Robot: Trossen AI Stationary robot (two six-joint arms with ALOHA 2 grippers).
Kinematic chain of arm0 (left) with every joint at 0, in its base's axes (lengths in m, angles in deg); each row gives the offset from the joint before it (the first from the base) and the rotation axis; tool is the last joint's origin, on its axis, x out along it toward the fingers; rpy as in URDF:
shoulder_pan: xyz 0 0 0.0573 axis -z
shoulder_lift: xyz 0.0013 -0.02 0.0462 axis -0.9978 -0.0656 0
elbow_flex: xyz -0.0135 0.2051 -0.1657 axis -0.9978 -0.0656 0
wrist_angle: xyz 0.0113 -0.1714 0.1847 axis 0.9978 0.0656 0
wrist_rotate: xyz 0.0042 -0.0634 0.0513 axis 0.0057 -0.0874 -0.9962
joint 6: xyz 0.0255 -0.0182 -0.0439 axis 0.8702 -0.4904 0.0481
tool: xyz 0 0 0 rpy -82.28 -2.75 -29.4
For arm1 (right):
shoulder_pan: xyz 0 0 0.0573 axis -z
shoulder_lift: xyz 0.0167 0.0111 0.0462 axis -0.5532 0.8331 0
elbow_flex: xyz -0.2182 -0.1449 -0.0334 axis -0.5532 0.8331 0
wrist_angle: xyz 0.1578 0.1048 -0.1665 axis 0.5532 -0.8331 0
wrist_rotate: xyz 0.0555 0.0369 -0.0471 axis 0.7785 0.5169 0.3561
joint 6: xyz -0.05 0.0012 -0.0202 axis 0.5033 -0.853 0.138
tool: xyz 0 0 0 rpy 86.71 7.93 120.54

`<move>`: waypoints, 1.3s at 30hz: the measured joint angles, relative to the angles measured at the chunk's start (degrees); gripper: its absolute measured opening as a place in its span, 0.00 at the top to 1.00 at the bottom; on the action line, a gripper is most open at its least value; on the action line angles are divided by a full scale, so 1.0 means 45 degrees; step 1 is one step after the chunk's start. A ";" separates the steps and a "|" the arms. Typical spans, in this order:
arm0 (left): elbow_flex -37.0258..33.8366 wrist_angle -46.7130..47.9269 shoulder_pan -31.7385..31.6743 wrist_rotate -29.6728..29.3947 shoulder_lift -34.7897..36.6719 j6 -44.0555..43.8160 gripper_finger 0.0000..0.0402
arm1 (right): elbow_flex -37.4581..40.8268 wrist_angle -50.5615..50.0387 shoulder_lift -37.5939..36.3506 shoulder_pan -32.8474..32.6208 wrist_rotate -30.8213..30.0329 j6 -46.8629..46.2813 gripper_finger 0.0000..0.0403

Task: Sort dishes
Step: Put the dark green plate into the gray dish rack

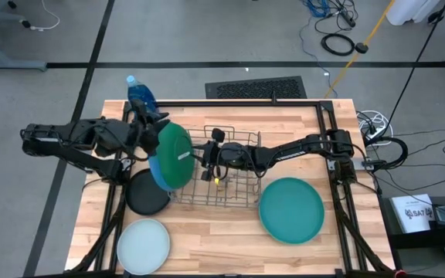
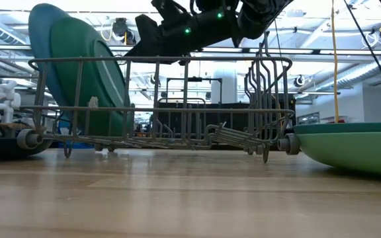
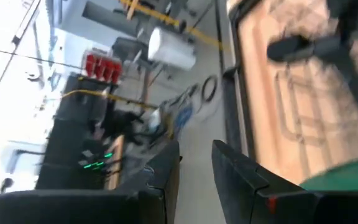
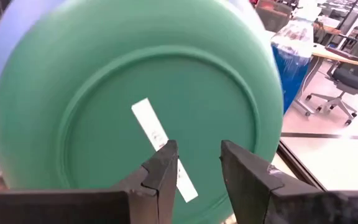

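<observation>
The dark green plate [image 1: 179,153] stands on edge in the left end of the grey wire rack [image 1: 234,179] and leans on the large blue plate [image 1: 156,171] behind it. In the low view both plates [image 2: 88,86] tilt left. My right gripper [image 4: 199,163], partly open, reaches over the rack from the right, right in front of the green plate's underside. My left gripper [image 1: 154,123] is open above the plates' far rim, with nothing between its fingers [image 3: 166,174]. The light green plate [image 1: 292,208], the black plate [image 1: 145,194] and the pale plate [image 1: 143,245] lie flat on the table. My right gripper comes level from the table's right, its fingertips [image 4: 166,155] right at the dark green plate's underside near the white label [image 4: 151,127]. Whether they touch it, I cannot tell. Nothing sits between the fingers.
A blue soap bottle [image 1: 139,94] stands at the far left, just behind my left gripper. The rack's upright wires [image 2: 266,79] rise at its right end. Bare wood shows along the near edge between the pale plate and the light green plate.
</observation>
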 joint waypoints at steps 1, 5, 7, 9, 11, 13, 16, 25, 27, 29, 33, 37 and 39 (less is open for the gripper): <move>0.0000 -0.0057 0.0029 0.0315 0.0037 -0.0403 0.76 | 0.0000 -0.0118 -0.0013 -0.0001 0.0000 0.0151 0.71; 0.0000 -0.0036 0.0168 0.1275 -0.0008 -0.2268 0.76 | 0.0024 -0.0974 -0.0707 -0.0223 0.0003 0.0528 0.71; 0.0000 -0.0030 0.0217 0.1720 -0.0066 -0.3034 0.76 | -0.0002 -0.1720 -0.1458 -0.0342 0.0012 0.0576 0.71; 0.0000 -0.0007 0.0221 0.2055 -0.0128 -0.3425 0.76 | -0.0205 -0.3209 -0.2310 -0.0470 0.0015 0.0492 0.71; 0.0000 0.0009 0.0221 0.2099 -0.0156 -0.3699 0.76 | -0.0418 -0.5284 -0.3217 -0.0636 -0.0006 0.0261 0.71; 0.0000 0.0007 0.0221 0.2104 -0.0154 -0.4021 0.76 | -0.0599 -0.7494 -0.4145 -0.0899 -0.0094 -0.0234 0.71; 0.0000 0.0240 0.0221 0.2157 -0.0145 -0.4442 0.76 | -0.0620 -1.1032 -0.5533 -0.1573 -0.0211 -0.1233 0.71; 0.0000 0.1300 0.0211 0.3266 -0.0085 -0.5129 0.76 | 0.0163 -1.9869 -0.7582 -0.4237 -0.1362 -0.6747 0.68; 0.0000 0.1209 0.0211 0.3553 -0.0085 -0.5129 0.76 | 0.0808 -1.9876 -0.7703 -0.4654 -0.0628 -0.7540 0.68; 0.0000 0.1067 0.0216 0.3711 -0.0085 -0.5133 0.76 | 0.1563 -1.9779 -0.7778 -0.4933 -0.0075 -0.8164 0.68; 0.0000 0.0992 0.0211 0.3734 -0.0089 -0.5132 0.76 | 0.3233 -1.9731 -0.7757 -0.5018 0.0567 -0.8718 0.68; 0.0000 0.0833 0.0211 0.3740 -0.0094 -0.5417 0.76 | 0.4648 -1.9400 -0.7762 -0.4503 0.1032 -0.8332 0.68; 0.0005 0.0806 0.0221 0.3840 -0.0089 -0.5707 0.76 | 0.5189 -1.8957 -0.7762 -0.4140 0.1464 -0.7910 0.68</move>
